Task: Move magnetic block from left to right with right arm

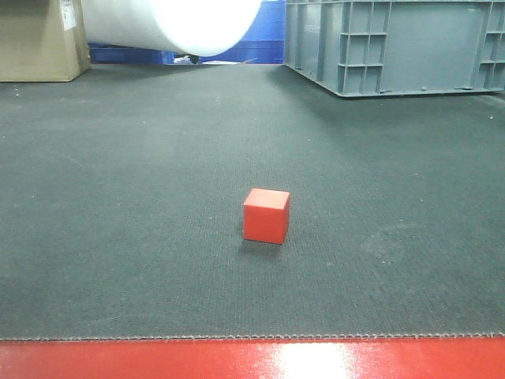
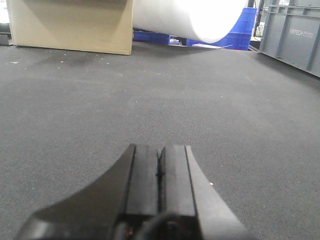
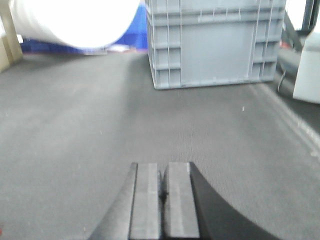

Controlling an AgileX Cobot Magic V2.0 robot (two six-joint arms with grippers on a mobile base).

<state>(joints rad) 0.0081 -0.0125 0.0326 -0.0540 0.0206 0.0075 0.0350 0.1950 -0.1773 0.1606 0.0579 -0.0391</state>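
cardboard box (image 1: 39, 39) stood at far left on the dark mat (image 1: 118, 237); white roll (image 1: 177, 24) beside it, blue bins (image 1: 260, 35) behind. magnetic block (image 1: 266, 215), red cube, sat alone near mat centre, untouched. grey crate (image 1: 394, 43) at far right. left gripper (image 2: 159, 172): jaws pressed together, empty. right gripper (image 3: 163, 187): jaws together, empty, high over the mat, facing the crate.
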